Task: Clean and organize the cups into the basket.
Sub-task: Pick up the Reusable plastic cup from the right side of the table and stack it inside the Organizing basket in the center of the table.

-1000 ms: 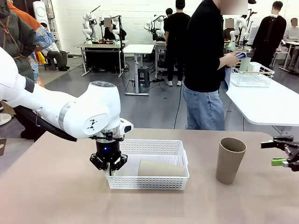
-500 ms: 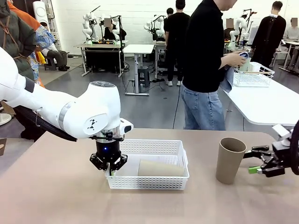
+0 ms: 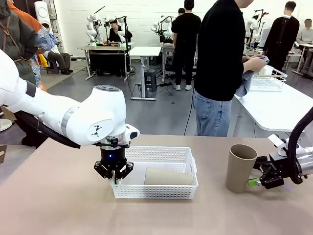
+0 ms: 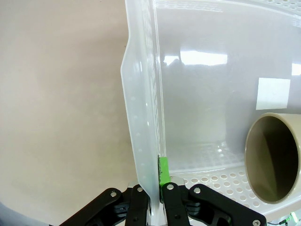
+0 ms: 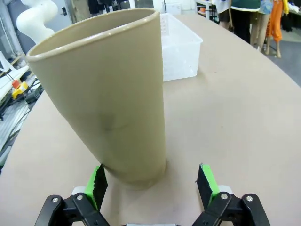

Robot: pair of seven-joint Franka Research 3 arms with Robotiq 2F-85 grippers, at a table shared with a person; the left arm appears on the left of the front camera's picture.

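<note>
Two left fingers (image 4: 162, 170) clamp the basket (image 4: 141, 94) wall; right fingers (image 5: 98, 184) spread.

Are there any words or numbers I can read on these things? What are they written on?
No words or numbers can be read anywhere.
White robot arm: a small black mark, a symbol and not letters.
Shallow white plastic lattice basket: a white rectangular patch on its floor, blank as seen.
Standing tan-brown tapered cup and lying tan-brown cup: plain, no print.
</note>
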